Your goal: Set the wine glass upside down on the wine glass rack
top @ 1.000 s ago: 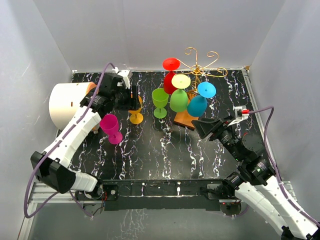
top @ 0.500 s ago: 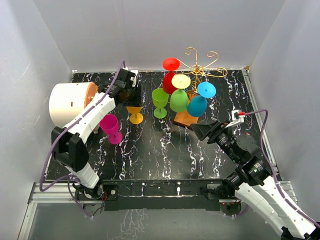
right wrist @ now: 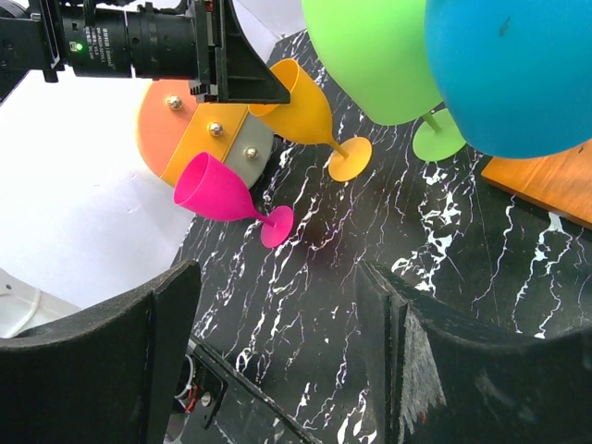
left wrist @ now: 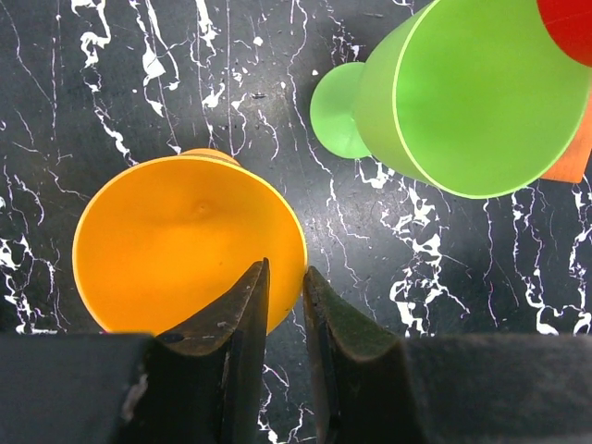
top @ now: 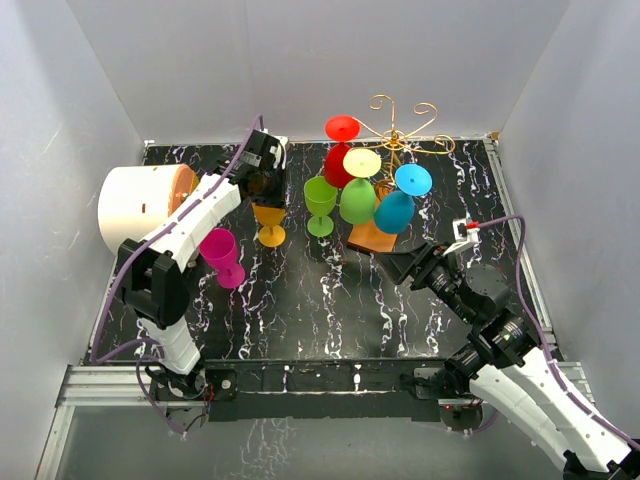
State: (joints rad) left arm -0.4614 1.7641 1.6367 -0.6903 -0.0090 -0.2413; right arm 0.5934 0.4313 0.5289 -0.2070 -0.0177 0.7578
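An orange wine glass (top: 270,216) stands upright on the black marbled table, left of the wine glass rack (top: 400,126). The rack is gold wire on an orange-brown base (top: 367,239), with red, green and blue glasses hanging upside down on it. My left gripper (top: 265,190) hovers over the orange glass (left wrist: 176,240). In the left wrist view the left gripper (left wrist: 285,268) straddles the rim, one finger inside the bowl and one outside, with a narrow gap still between them. My right gripper (top: 398,264) stands open and empty near the rack's base; the right wrist view shows it (right wrist: 277,273) wide open.
A light green glass (top: 320,203) stands upright between the orange glass and the rack. A pink glass (top: 222,256) stands at the left. A big white cylinder (top: 135,206) lies at the far left. White walls enclose the table.
My left arm has swung toward the back and over the orange glass, and its jaws have narrowed around the rim. The right arm has come down a little near the rack.
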